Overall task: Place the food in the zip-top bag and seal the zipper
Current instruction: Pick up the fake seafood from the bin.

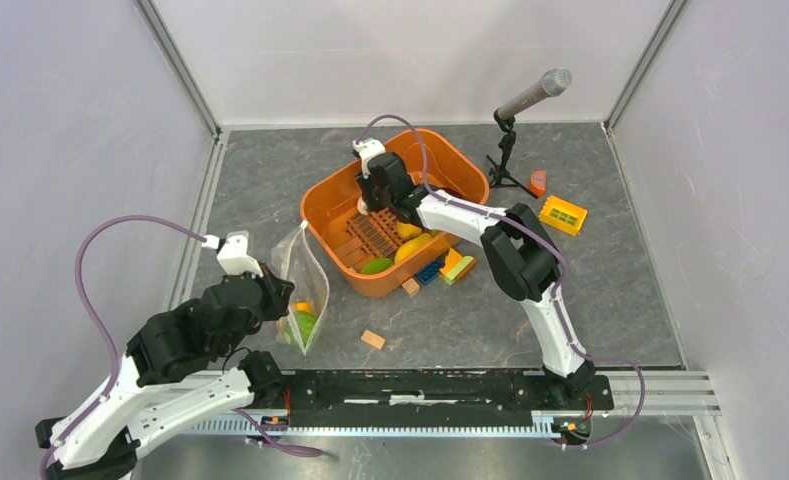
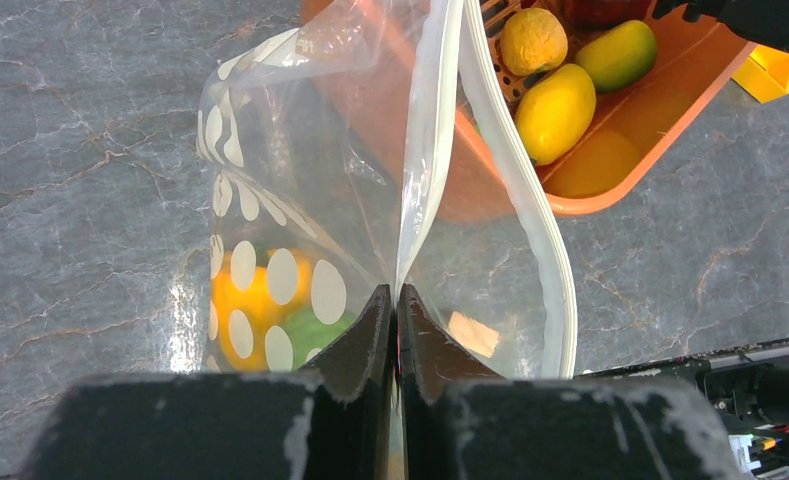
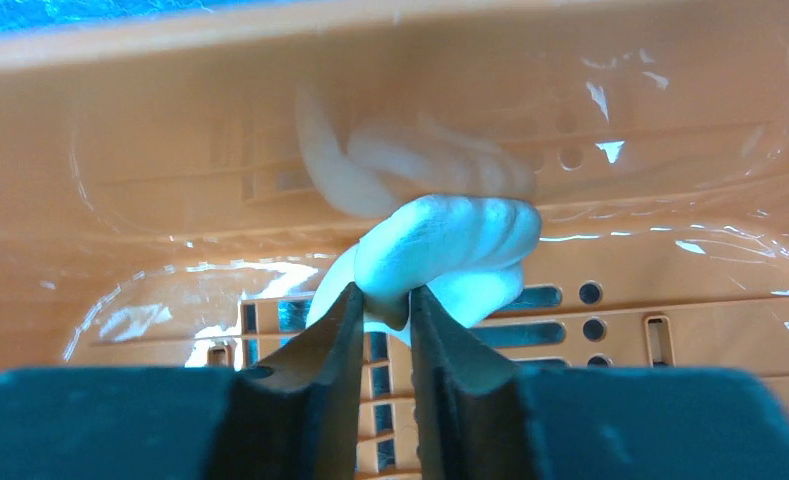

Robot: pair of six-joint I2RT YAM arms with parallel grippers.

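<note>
The zip-top bag (image 1: 298, 272) stands upright left of the orange basket (image 1: 448, 152), its mouth spread wide. My left gripper (image 2: 397, 298) is shut on the near wall of the bag (image 2: 300, 150), at the white zipper (image 2: 428, 130). Inside lie a yellow-orange piece (image 2: 260, 305) and a green piece (image 2: 310, 328) of food. My right gripper (image 3: 388, 300) reaches into the basket (image 3: 170, 150) and is shut on the white garlic (image 3: 450, 240). More food stays in the basket: a yellow fruit (image 2: 555, 110), a green-yellow one (image 2: 620, 55) and an orange round one (image 2: 533, 40).
A microphone on a small stand (image 1: 533, 96) rises behind the basket at the right. A yellow block (image 1: 563, 215) and an orange wedge (image 1: 538, 183) lie near it. Coloured blocks (image 1: 452, 268) sit by the basket's front, and a tan cube (image 1: 372, 339) lies nearer the arms.
</note>
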